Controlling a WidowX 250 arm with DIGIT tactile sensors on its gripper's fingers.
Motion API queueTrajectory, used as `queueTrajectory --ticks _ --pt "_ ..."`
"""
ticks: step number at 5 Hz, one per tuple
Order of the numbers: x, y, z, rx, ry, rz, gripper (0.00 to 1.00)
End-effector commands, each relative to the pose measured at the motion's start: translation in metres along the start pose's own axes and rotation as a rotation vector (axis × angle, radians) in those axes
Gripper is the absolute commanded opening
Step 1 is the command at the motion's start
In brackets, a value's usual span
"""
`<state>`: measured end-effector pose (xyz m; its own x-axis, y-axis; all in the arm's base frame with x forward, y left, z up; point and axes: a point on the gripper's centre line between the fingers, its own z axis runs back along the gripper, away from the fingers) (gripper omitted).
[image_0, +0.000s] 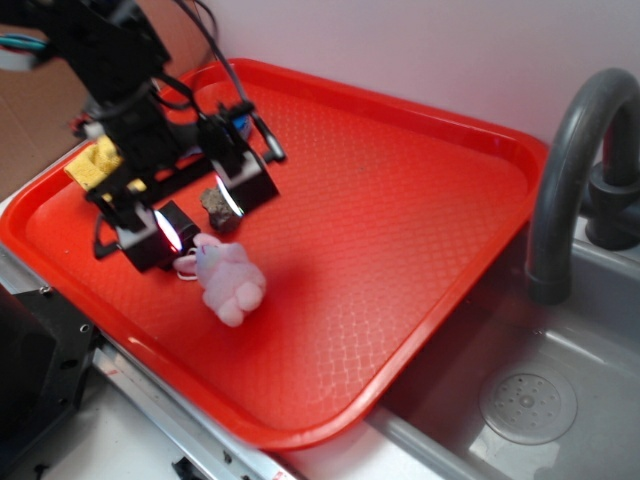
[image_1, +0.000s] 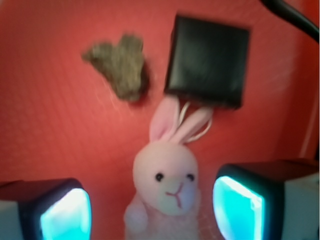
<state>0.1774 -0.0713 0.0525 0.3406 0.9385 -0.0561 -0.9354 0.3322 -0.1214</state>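
Beside a grey sink basin (image_0: 590, 340), the red plastic tray (image_0: 420, 210) fills most of the exterior view. A raised rim runs all round it, and its near-right edge overlaps the basin. The tray's right half and far side lie bare, so the widest free room is there. The small things crowd toward the near-left rim.

A dark curved faucet (image_0: 565, 170) rises just off the tray's right corner. The black arm (image_0: 110, 70) enters from the upper left. Its gripper (image_0: 200, 215) hangs over the tray's left part, fingers spread apart and clamped on nothing. In the wrist view the gripper (image_1: 152, 205) straddles the pink plush bunny (image_1: 167, 182), with one glowing pad on each side of the head and a gap on both sides. The bunny (image_0: 232, 282) lies on the tray near its near-left rim.

Just beyond the ears sits a black square block (image_1: 207, 60), which I cannot pick out from outside. A brown rough lump (image_1: 120, 65) lies beside it, apart from both.

The bunny's lower body is cut off by the wrist frame, and that picture is blurred. A yellow spongy piece (image_0: 95, 160) shows half behind the arm, and what it is I cannot tell. A thin pale ring (image_1: 197, 125) loops by the ears.

The tray's surface is finely cross-hatched, and a pale wall stands behind it.
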Motion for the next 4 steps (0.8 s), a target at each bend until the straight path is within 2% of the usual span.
queueTrajectory --ticks 1,2,3,4 --pt "-0.003 0.004 -0.019 0.044 0.011 0.013 1.0" --pt "-0.004 0.008 -0.029 0.066 0.006 0.009 1.0" --pt "-0.006 0.009 -0.033 0.06 -0.007 0.0 0.0" --pt "-0.006 0.009 -0.033 0.053 -0.008 0.0 0.0"
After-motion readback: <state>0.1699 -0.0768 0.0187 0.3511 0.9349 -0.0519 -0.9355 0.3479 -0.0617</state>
